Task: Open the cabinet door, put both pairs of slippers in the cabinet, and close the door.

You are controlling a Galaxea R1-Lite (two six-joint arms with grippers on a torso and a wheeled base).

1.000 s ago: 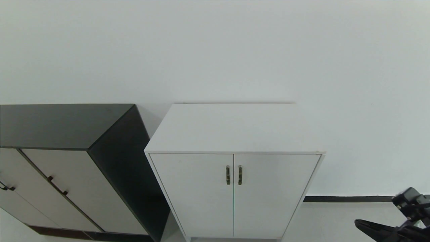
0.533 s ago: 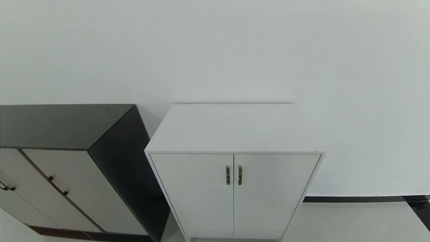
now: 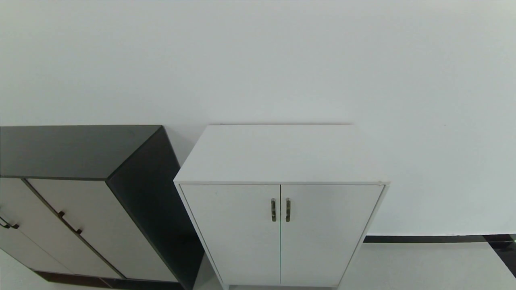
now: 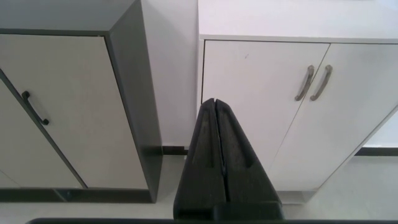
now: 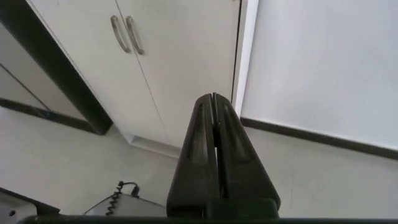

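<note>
The cabinet (image 3: 278,155) was seen standing against the wall (image 3: 258,60), with both doors (image 3: 238,233) shut and the two handles (image 3: 273,210) set upright, side by side at the middle seam. A dark cabinet (image 3: 80,149) was placed just beside it on the left, with a narrow gap between them. The left gripper (image 4: 215,102) was pointed toward the cabinet's left door, apart from it, its fingers pressed together on nothing. The right gripper (image 5: 213,98) was likewise closed and empty, held above the floor (image 5: 323,180) near the cabinet's right corner. A coiled cable (image 5: 116,194) was seen on the robot's own grey body.
</note>
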